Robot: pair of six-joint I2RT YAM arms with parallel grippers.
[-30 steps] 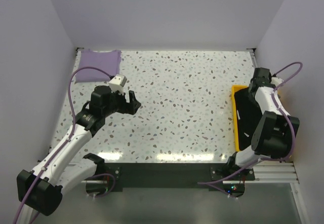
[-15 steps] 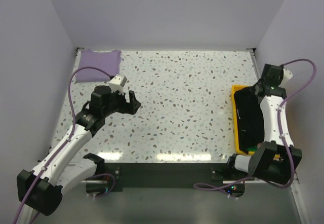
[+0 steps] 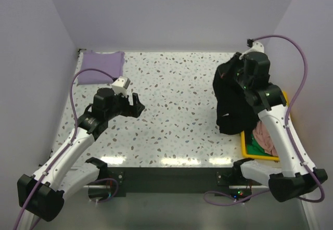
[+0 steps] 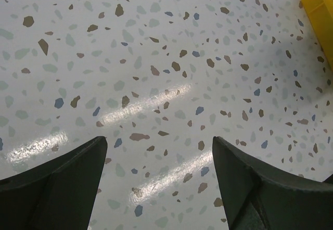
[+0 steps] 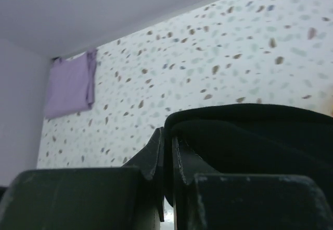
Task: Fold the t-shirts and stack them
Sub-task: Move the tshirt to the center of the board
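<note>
Right gripper pinched tight on a fold of the black t-shirt, which hangs from it in a dark bunch over the right side of the speckled table, just beside the yellow bin. Pink t-shirt and green t-shirt lie crumpled inside that bin. Left gripper hovers above the table's left half, jaws spread wide apart. Folded lavender t-shirt lies flat in the far left corner.

Yellow bin half hidden by black t-shirt (and right arm), pink t-shirt partly covered
</note>
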